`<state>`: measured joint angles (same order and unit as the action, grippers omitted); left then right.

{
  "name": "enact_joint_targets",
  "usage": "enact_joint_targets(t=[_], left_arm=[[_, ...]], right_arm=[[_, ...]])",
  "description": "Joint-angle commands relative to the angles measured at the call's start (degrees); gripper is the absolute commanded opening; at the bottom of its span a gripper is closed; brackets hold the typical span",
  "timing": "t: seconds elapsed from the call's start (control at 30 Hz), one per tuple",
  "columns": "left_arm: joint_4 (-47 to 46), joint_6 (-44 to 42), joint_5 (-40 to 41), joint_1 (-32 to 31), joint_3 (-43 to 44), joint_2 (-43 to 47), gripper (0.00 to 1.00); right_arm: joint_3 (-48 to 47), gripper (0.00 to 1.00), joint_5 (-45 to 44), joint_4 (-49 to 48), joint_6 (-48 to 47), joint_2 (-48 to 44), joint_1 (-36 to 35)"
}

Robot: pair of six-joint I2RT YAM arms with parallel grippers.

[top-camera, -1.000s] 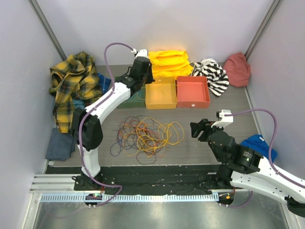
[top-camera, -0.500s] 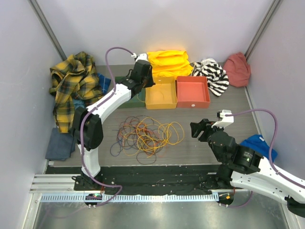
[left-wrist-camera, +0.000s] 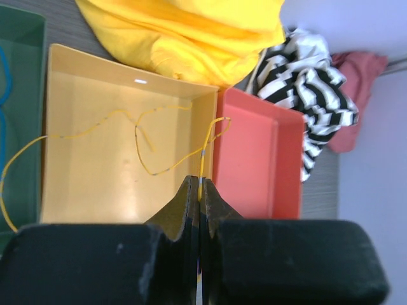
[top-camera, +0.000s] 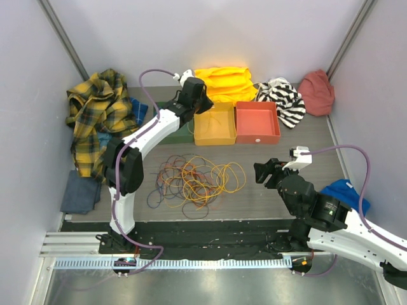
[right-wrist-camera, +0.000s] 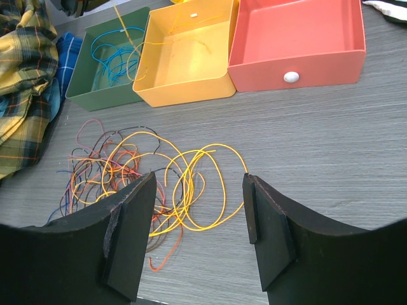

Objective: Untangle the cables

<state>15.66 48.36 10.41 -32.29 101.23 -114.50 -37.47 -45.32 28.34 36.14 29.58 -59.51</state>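
The cables [top-camera: 194, 179] lie in a loose tangle of yellow-orange, red, purple and dark loops on the table in front of the trays, also seen in the right wrist view [right-wrist-camera: 146, 171]. My left gripper [top-camera: 200, 105] hangs over the back left of the yellow tray [top-camera: 214, 127]. It is shut [left-wrist-camera: 200, 182] on one thin yellow cable [left-wrist-camera: 203, 155], which trails down into that tray [left-wrist-camera: 89, 171]. My right gripper [top-camera: 259, 171] is open just right of the tangle [right-wrist-camera: 198, 179], above the table, holding nothing.
A red tray [top-camera: 257, 124] with a small white ball [right-wrist-camera: 290, 77] sits right of the yellow one. A green tray [right-wrist-camera: 102, 70] holding blue cable stands to its left. Clothes ring the back: plaid shirt [top-camera: 95, 108], yellow garment [top-camera: 224, 82], striped cloth [top-camera: 283, 98], pink cloth [top-camera: 317, 91].
My left gripper has shifted a little to the right and toward the back over the yellow tray, still shut on the yellow cable. The right arm has not moved.
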Motion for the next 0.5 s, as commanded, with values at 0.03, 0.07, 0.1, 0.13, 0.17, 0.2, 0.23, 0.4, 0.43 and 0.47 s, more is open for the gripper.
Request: enact_joint_targets(t=[0.03,0.07,0.1,0.13,0.17,0.2,0.23,0.4,0.43,0.47], left_arm=[[-8.53,11.22,-1.27,-0.75,-0.07,2.00,0.00],[-9.76,12.62,-1.45,-0.93,-0.16,2.17,0.00],[-10.12,13.16,-1.36,-1.19,-0.07,2.17,0.00],[-10.56,13.43,-1.01,-1.28,-0.07,2.17,0.00],[-10.65,14.04,-0.40,-1.37,-0.16,2.17,0.00],[-10.82,14.48,-0.05,-1.46,-0.42,2.09,0.00],[-11.17,14.83,0.30,-1.46,-1.81,2.17,0.00],[-13.12,16.42,1.97,-1.37,-5.95,1.39,0.00],[-13.02,16.50,2.15,-1.37,-6.48,1.03,0.00],[-12.85,16.42,2.24,-1.28,-7.62,0.86,0.00]], right_arm=[[0.56,0.64,-1.26,-1.62,0.25,-0.76,0.00],[0.56,0.64,-1.35,-1.62,0.33,-0.84,0.00],[0.65,0.64,-1.26,-1.53,0.25,-1.02,0.00],[0.65,0.64,-1.26,-1.62,0.16,-1.19,0.00],[0.65,0.64,-1.26,-1.53,0.16,-1.46,-0.08],[0.65,0.64,-1.26,-1.27,0.16,-1.81,0.00],[0.65,0.64,-1.35,-1.09,0.16,-2.07,0.00],[0.56,0.64,-1.44,-0.21,0.33,-2.51,-0.08],[0.47,0.64,-1.52,-0.04,0.42,-2.60,0.00],[0.56,0.64,-1.70,-0.04,0.51,-2.60,-0.08]])
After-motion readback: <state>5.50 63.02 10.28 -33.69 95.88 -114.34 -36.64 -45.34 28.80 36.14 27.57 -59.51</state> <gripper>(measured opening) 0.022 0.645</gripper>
